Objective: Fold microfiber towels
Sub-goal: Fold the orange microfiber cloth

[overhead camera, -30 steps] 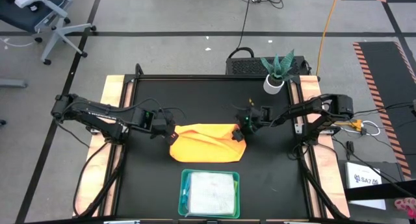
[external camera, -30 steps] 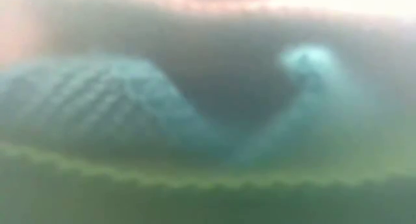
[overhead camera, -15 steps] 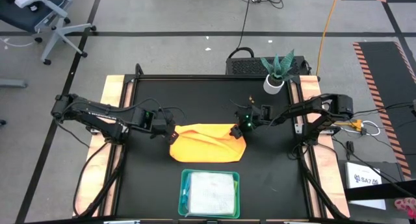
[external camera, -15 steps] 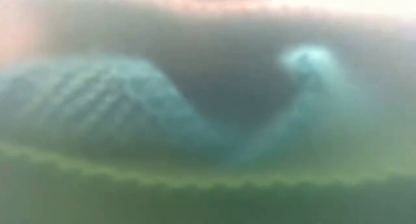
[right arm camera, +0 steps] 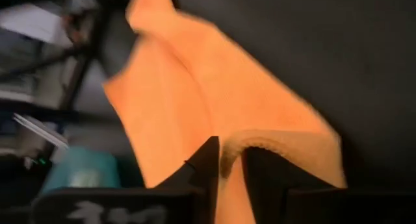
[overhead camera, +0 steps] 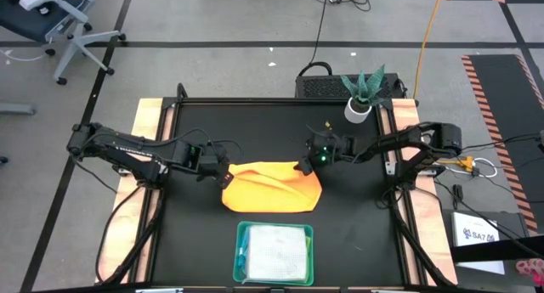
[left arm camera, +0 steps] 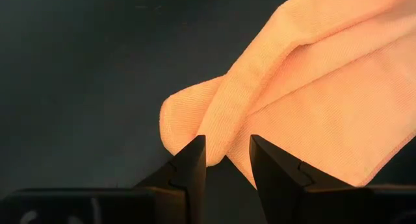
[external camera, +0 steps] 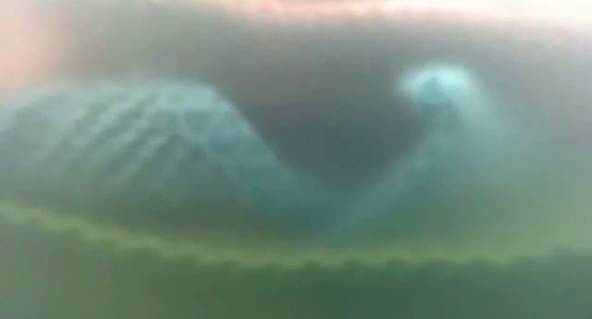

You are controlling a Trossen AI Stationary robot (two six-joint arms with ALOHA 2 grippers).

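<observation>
While the right gripper closes on the yellow-orange towel (overhead camera: pixel 272 187) mid-table, left gripper (overhead camera: pixel 224 176) still part open at one corner, right gripper (overhead camera: pixel 304 166) narrowed on the opposite edge, teal tray (overhead camera: pixel 274 228) holding folded cloths (overhead camera: pixel 276 252) just beside it, potted plant (overhead camera: pixel 363 95) beyond.

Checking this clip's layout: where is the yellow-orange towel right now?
In the high view the yellow-orange towel lies mid-table between the left gripper and right gripper, just beyond the teal tray.
</observation>
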